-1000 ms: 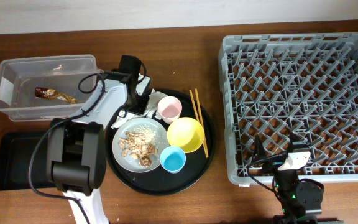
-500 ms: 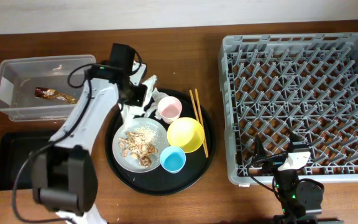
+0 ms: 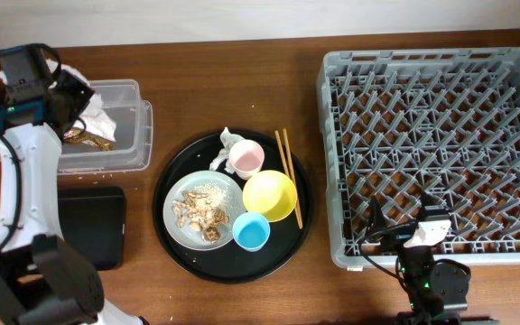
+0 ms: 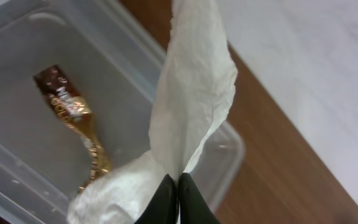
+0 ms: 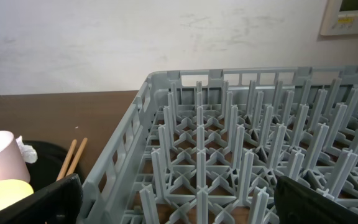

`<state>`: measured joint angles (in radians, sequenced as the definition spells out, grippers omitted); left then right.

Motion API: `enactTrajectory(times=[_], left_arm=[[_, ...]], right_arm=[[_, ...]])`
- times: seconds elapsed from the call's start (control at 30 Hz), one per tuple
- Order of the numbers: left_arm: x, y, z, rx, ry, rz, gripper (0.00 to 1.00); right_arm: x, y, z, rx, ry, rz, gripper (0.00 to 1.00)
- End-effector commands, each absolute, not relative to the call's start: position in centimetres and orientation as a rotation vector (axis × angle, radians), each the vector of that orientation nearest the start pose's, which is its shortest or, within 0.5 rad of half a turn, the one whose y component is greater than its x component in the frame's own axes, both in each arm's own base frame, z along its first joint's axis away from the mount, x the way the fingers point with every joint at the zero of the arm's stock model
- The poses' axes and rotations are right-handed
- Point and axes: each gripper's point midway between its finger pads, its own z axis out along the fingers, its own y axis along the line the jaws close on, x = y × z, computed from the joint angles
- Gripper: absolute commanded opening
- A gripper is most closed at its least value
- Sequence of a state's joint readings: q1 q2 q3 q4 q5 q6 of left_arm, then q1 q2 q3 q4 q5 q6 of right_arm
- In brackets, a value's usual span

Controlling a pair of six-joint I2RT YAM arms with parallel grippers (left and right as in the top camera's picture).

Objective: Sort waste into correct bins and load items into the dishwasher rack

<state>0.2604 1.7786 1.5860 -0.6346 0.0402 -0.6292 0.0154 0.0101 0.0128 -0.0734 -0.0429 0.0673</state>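
Observation:
My left gripper (image 3: 64, 93) is shut on the crumpled white napkin (image 3: 87, 101) and holds it over the clear tub (image 3: 138, 135). In the left wrist view the napkin (image 4: 194, 93) hangs from the closed jaws (image 4: 178, 193) above the brown wrapper (image 4: 73, 115) in the tub (image 4: 229, 143). A small white paper scrap (image 3: 227, 139) lies by the pink cup (image 3: 246, 159). The yellow bowl (image 3: 269, 195), blue cup (image 3: 251, 232), chopsticks (image 3: 287, 171) and plate (image 3: 188, 233) with food scraps (image 3: 201, 212) sit on the round tray. My right gripper (image 5: 179, 199) is open at the front edge of the rack (image 3: 431, 153).
The flat black tray (image 3: 93, 226) lies in front of the tub, partly under my left arm. The round black tray (image 3: 301, 226) sits mid-table between tub and rack. The rack's pegs (image 5: 229, 162) fill the right wrist view.
My left arm swung from the round tray to the far left, carrying the napkin over the clear tub. The right arm has not moved.

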Motion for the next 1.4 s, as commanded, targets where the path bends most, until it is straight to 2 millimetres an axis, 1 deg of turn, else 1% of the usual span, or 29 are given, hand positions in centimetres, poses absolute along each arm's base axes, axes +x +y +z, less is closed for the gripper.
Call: enactTrajectory(times=[0.0,0.03,0.07,0.1,0.17,0.2,0.27,0.3,0.33,0.37,0.4,0.43,0.5,0.53,0.57,0.6,0.63,0.83,0.87,0.93,0.97,1.03,1.13,1.2,1.23,1.27,1.3,1.33,1.37], left_arm=[[48.3,13.2,16.8,-1.107,2.219,-0.205,0.42],[48.5,13.1,16.8,-1.102,2.218,-0.215,0.44],[48.8,12.8,17.2,-1.087,2.209,-0.243,0.50],[49.1,12.1,17.5,-1.064,2.212,-0.302,0.52],[49.5,9.3,18.6,-0.988,2.232,-0.501,0.52],[49.5,7.1,19.8,-0.890,2.248,-0.647,0.52],[48.9,1.0,22.8,-0.395,2.278,-0.888,0.52],[47.9,-3.0,22.6,-0.115,2.314,-0.897,0.52],[47.2,-5.0,21.0,-0.009,2.391,-0.807,0.53],[46.8,-5.8,19.4,-0.004,2.467,-0.701,0.54],[46.1,-7.8,17.0,0.038,2.567,-0.515,0.55],[45.7,-9.5,15.9,0.088,2.602,-0.445,0.55],[44.9,-13.4,12.8,0.195,2.676,-0.377,0.55],[44.2,-15.4,10.3,0.254,2.733,-0.380,0.55],[43.9,-16.2,8.8,0.279,2.767,-0.374,0.55],[43.7,-16.1,6.6,0.227,2.821,-0.305,0.54],[43.7,-15.9,5.6,0.163,2.846,-0.284,0.53],[44.2,-15.2,4.8,0.140,2.839,-0.224,0.50],[44.5,-15.2,4.2,0.140,2.840,-0.224,0.50],[44.2,-15.2,1.4,0.141,2.893,-0.213,0.50],[43.9,-15.1,0.7,0.140,2.915,-0.207,0.50],[43.6,-15.0,0.0,0.140,2.932,-0.201,0.50],[43.4,-15.0,-0.1,0.142,2.944,-0.197,0.36],[43.5,-14.9,0.0,0.137,2.942,-0.198,0.10],[44.0,-14.6,0.8,0.123,2.933,-0.200,0.01],[44.4,-14.1,2.0,0.104,2.925,-0.200,0.00],[45.4,-13.2,4.7,0.069,2.897,-0.205,0.01],[45.8,-12.8,6.1,0.055,2.877,-0.208,0.00],[46.4,-12.0,8.8,0.028,2.832,-0.216,0.00]], right_arm=[[24.6,0.9,15.7,0.015,1.643,0.087,0.99],[24.6,0.9,15.7,0.015,1.643,0.087,0.98],[24.6,0.9,15.7,0.015,1.643,0.087,0.99],[24.6,0.9,15.7,0.015,1.643,0.087,0.99],[24.6,0.9,15.7,0.015,1.643,0.087,0.99],[24.6,0.9,15.7,0.015,1.643,0.087,0.99],[24.6,0.9,15.7,0.015,1.643,0.087,0.99],[24.6,0.9,15.7,0.015,1.643,0.087,0.99],[24.6,0.9,15.7,0.015,1.643,0.087,0.98],[24.6,0.9,15.7,0.015,1.643,0.087,0.99],[24.6,0.9,15.7,0.015,1.643,0.087,0.99],[24.6,0.9,15.7,0.015,1.643,0.087,0.99],[24.6,0.9,15.7,0.015,1.643,0.087,0.99],[24.6,0.9,15.7,0.015,1.643,0.087,0.99],[24.6,0.9,15.7,0.015,1.643,0.087,0.99],[24.6,0.9,15.7,0.015,1.643,0.087,0.99],[24.6,0.9,15.7,0.015,1.643,0.087,0.99],[24.6,0.9,15.7,0.015,1.643,0.087,0.99],[24.6,0.9,15.7,0.015,1.643,0.087,0.99],[24.6,0.9,15.7,0.015,1.643,0.087,0.99],[24.6,0.9,15.7,0.015,1.643,0.087,0.99],[24.6,0.9,15.7,0.015,1.643,0.087,0.99],[24.6,0.9,15.7,0.015,1.643,0.087,0.99],[24.6,0.9,15.7,0.015,1.643,0.087,0.99],[24.6,0.9,15.7,0.015,1.643,0.087,0.99],[24.6,0.9,15.7,0.015,1.643,0.087,0.99],[24.6,0.9,15.7,0.015,1.643,0.087,0.99],[24.6,0.9,15.7,0.015,1.643,0.087,0.99],[24.6,0.9,15.7,0.015,1.643,0.087,0.99]])
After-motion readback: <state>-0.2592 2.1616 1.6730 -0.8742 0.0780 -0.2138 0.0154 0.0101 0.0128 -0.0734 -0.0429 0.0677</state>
